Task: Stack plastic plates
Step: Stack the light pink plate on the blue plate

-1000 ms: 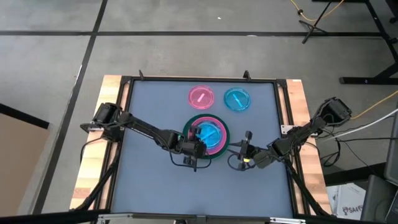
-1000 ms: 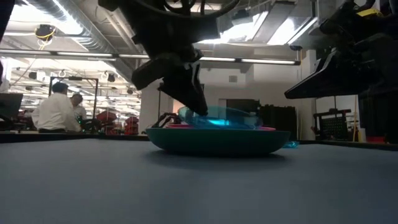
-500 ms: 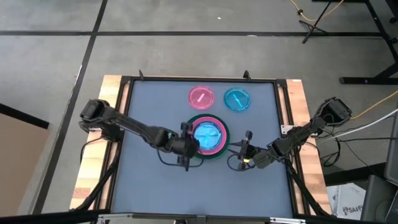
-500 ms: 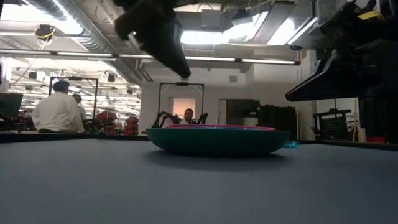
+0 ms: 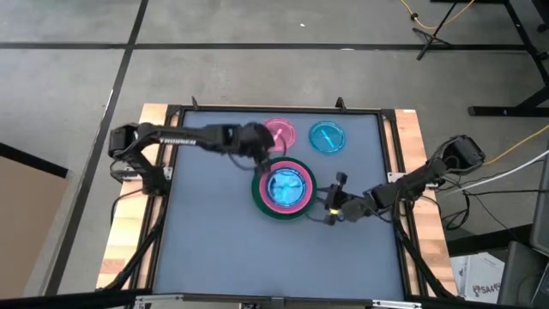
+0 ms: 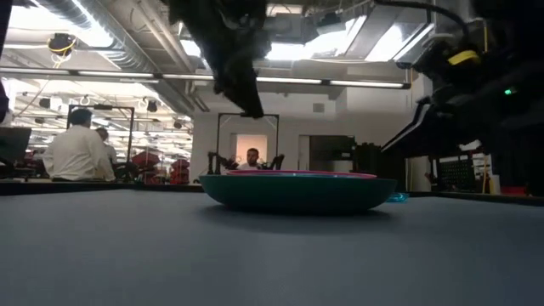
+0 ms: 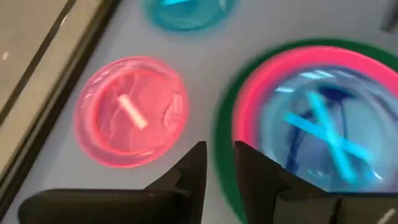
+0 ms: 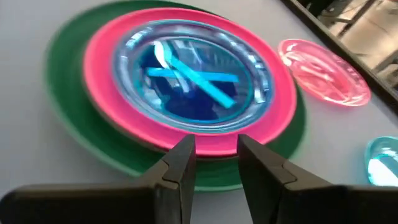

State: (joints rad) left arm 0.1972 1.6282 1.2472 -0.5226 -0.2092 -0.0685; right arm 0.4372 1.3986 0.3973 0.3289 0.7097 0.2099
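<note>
Blue plate (image 5: 287,185) was seen stacked on pink and green; pink plate (image 5: 278,132) and blue plate (image 5: 327,136) remained loose. Left pincer (image 7: 217,163) and right pincer (image 8: 214,155) were empty, slightly parted.

— What moved since a second ago?

— Your left gripper (image 5: 268,148) let the blue plate (image 5: 286,186) drop flat onto the stack (image 5: 262,202). It had been tilted there. The gripper then rose and swung away to just beside the pink plate (image 5: 280,131), behind the stack.

— And the right?

— Your right gripper (image 5: 335,190) edged closer to the stack.
</note>
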